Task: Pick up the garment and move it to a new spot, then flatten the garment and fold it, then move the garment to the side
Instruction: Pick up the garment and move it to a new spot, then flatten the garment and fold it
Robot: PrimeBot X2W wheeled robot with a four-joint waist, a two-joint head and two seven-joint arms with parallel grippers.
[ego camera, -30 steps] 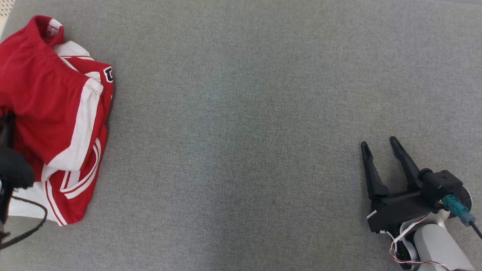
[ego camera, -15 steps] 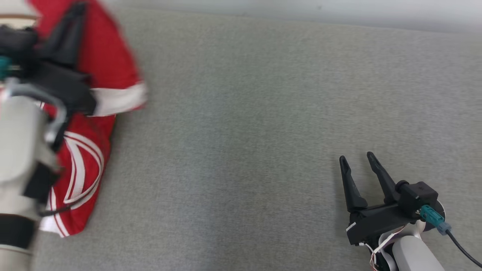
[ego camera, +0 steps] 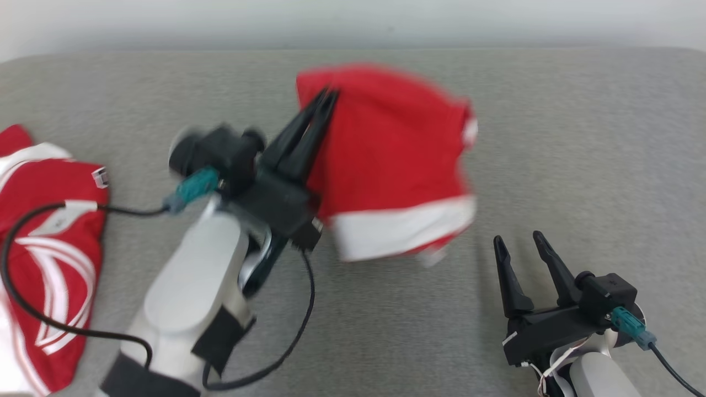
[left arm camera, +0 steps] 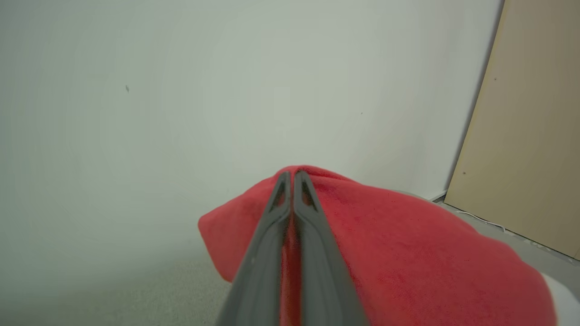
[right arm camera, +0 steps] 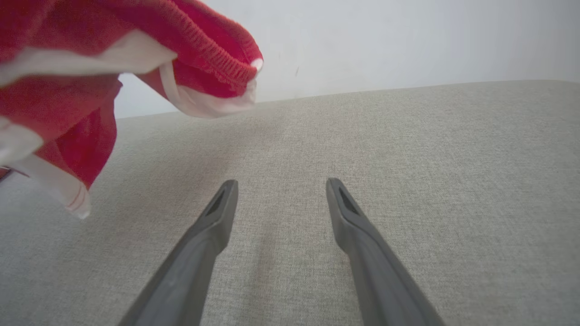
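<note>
Garment (ego camera: 391, 165), a red knit piece with a broad white band along its lower edge, hangs in the air over the middle of the grey surface (ego camera: 579, 138), pinched at its upper left corner by the left end effector (ego camera: 329, 92). That end effector's two long dark fingers are pressed together with only a sliver of red cloth between them, as the left wrist view shows at the fingertips (left arm camera: 291, 174). The cloth is blurred in the head view, so its outline is soft. In the right wrist view the same garment (right arm camera: 59, 68) droops in loose folds at the upper left, clear of the surface, and shows a ribbed red hem (right arm camera: 213, 45) and thin white trim. Right of it and lower in the head view, the right end effector (ego camera: 518, 238) sits low over the surface with its fingers spread wide and nothing between them. The hanging cloth is near its fingertips but apart from them. A second red and white piece of clothing (ego camera: 49, 220), with curved white stripes, lies crumpled at the left edge of the surface, well apart from the held one. A black cable (ego camera: 22, 309) loops across it and runs to a teal connector (ego camera: 193, 187) on the left wrist. The surface is covered in a flat, tightly woven grey fabric. A pale plain wall (left arm camera: 181, 90) stands behind it, with a beige panel (left arm camera: 530, 136) at one side.
</note>
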